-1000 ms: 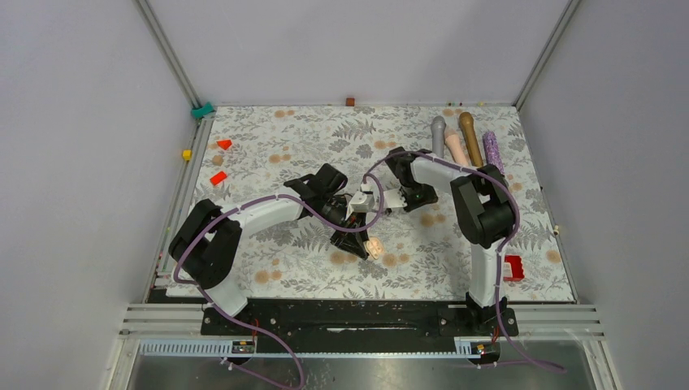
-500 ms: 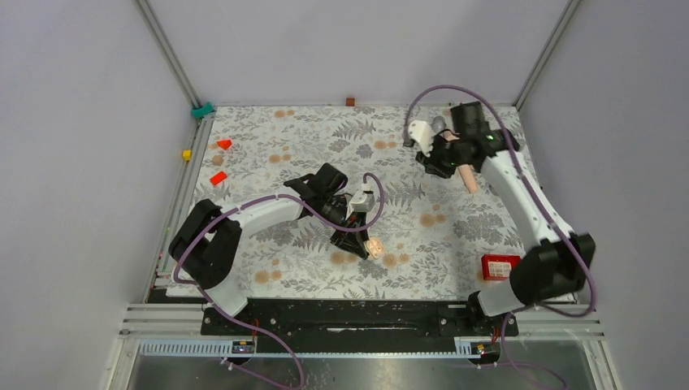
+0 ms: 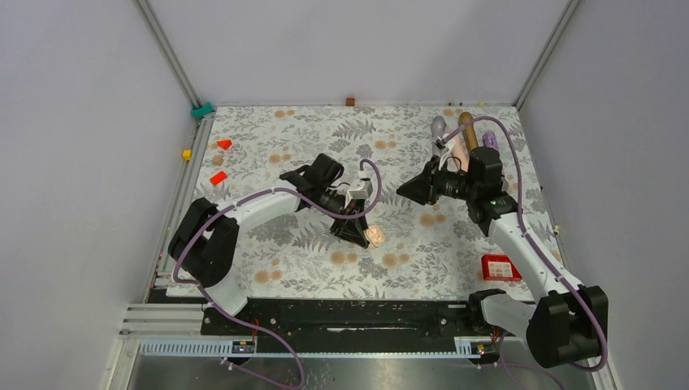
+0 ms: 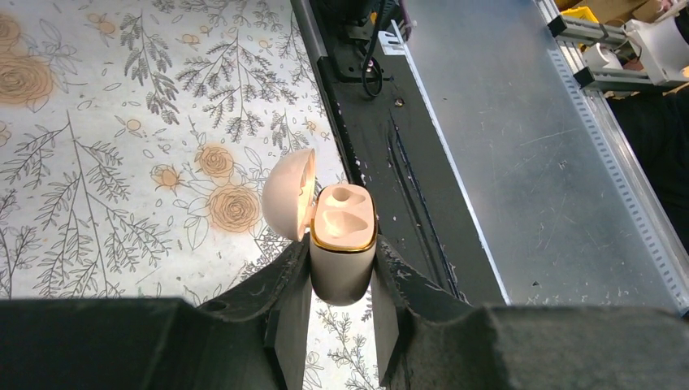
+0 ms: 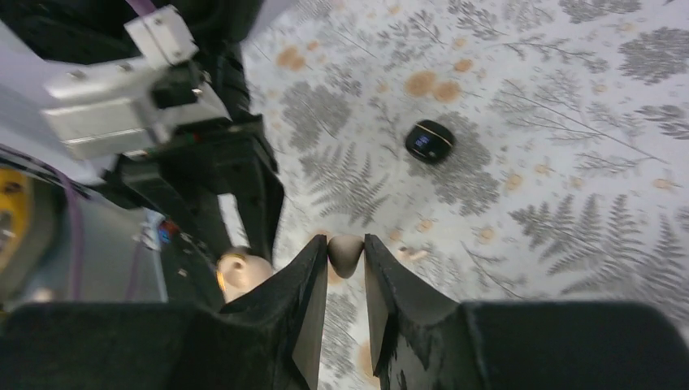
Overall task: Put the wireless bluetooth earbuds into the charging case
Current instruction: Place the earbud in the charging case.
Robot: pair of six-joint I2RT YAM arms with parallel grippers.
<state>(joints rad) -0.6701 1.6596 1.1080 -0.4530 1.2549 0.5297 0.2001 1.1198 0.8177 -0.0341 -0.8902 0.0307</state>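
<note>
The charging case (image 4: 344,252) is a small cream case with a gold rim, its lid (image 4: 288,193) flipped open to the left. Both hollows inside show nothing in them. My left gripper (image 4: 343,248) is shut on its body and holds it above the mat near the centre (image 3: 375,236). My right gripper (image 5: 345,244) is shut on a tiny pale rounded earbud (image 5: 345,253) pinched at its fingertips. It hangs right of the case (image 5: 240,272), a short gap away, fingertips (image 3: 404,193) pointing left. I see no other earbud for certain.
A small black round object (image 5: 429,141) lies on the floral mat. Several long cylinders (image 3: 467,130) lie at the back right. A red box (image 3: 500,266) sits at the right, two red blocks (image 3: 219,161) and a yellow cube (image 3: 187,154) at the left.
My right arm rose higher above the mat and turned its wrist with its fingers shut. The left gripper and the case shifted slightly away from the near edge.
</note>
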